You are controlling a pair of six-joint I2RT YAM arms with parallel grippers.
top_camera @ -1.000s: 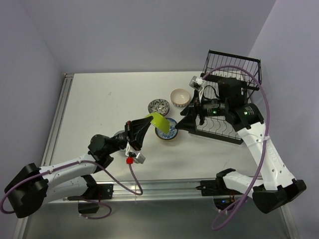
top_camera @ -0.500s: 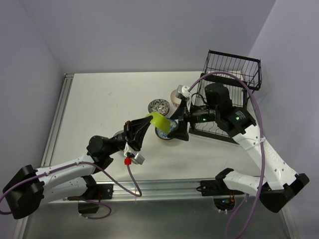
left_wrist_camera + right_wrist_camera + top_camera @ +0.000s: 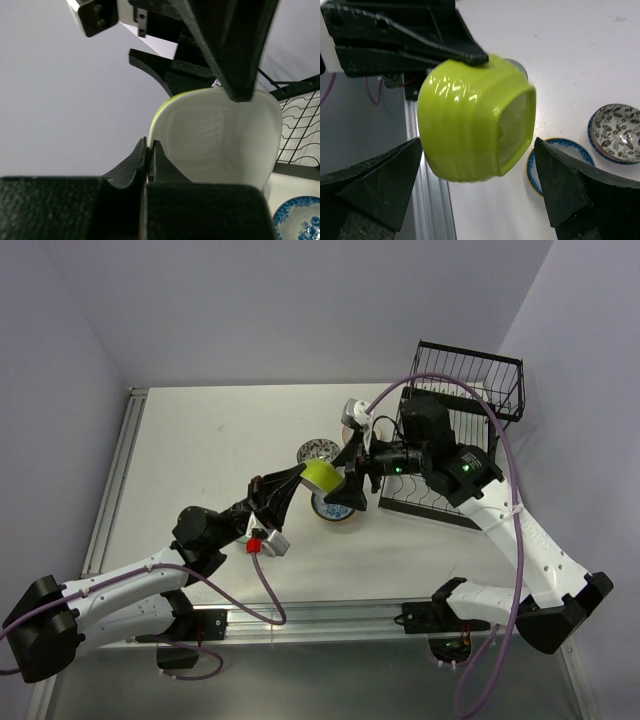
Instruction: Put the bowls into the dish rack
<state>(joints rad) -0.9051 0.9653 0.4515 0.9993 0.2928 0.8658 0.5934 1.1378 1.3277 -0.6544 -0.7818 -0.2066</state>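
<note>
My left gripper (image 3: 298,477) is shut on the rim of a lime-green bowl (image 3: 322,477) with a white inside (image 3: 220,140). It holds the bowl in the air, tilted on its side. My right gripper (image 3: 341,480) is open, with one jaw on each side of that bowl (image 3: 470,125) and a gap to it on both sides. A blue-and-white bowl (image 3: 335,510) lies on the table under the held bowl. A dark floral bowl (image 3: 318,452) sits just behind it. The black wire dish rack (image 3: 470,380) stands at the right. The cream bowl is hidden behind the right arm.
The rack's low slotted section (image 3: 440,502) lies under the right forearm and also shows in the left wrist view (image 3: 300,125). The blue-and-white bowl (image 3: 570,150) and floral bowl (image 3: 615,132) show below the right jaws. A metal rail (image 3: 120,470) runs along the table's left edge.
My right gripper has swung left from the rack and now straddles the held bowl. My left gripper has lifted the green bowl a little and turned it toward the right gripper.
</note>
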